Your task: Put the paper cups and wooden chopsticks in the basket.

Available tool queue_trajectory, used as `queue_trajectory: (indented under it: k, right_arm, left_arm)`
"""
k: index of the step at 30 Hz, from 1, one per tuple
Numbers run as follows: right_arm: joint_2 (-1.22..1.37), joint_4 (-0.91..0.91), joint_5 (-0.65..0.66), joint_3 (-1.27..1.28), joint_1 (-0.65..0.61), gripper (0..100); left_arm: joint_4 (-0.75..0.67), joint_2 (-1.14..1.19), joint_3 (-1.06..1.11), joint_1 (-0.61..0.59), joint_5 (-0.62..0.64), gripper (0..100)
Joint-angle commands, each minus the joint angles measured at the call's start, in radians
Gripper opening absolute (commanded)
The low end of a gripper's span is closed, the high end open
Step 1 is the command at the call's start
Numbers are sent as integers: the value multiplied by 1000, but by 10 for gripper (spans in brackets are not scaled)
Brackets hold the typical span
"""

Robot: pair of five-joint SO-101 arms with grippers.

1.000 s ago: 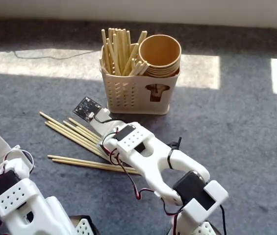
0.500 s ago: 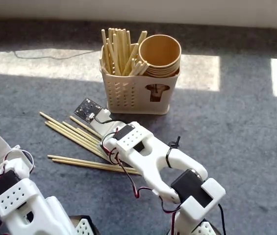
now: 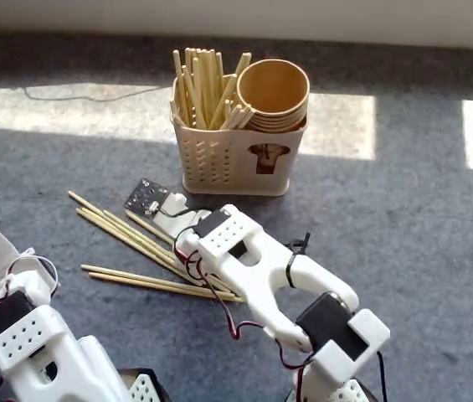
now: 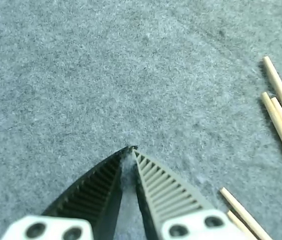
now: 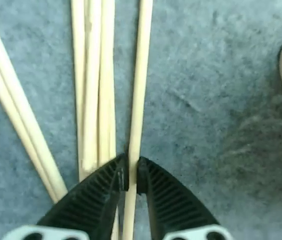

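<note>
Chopstick (image 5: 141,60) flat on carpet (image 5: 220,100), pinched between nearly closed right end effector (image 5: 132,172) tips.

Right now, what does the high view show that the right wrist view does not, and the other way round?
The high view adds the stack of brown paper cups and the upright wooden chopsticks standing in the cream perforated plastic basket, plus the left arm.

The right wrist view adds the grip itself: the right gripper, its dark ribbed fingers closed on a single wooden chopstick.

Both share the loose wooden chopsticks lying on the grey carpet.
</note>
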Motion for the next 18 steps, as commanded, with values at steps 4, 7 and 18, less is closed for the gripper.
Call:
queue_trajectory:
  k: [4, 7, 18]
  right_arm:
    - [-257, 64, 12, 16, 5, 5]
    - [-355, 64, 12, 56, 13, 5]
    - [-676, 64, -244, 102, 21, 5]
  left_arm:
    - [-18, -22, -7, 21, -5, 5]
    - [-18, -22, -7, 21, -5, 5]
    - [-18, -22, -7, 21, -5, 5]
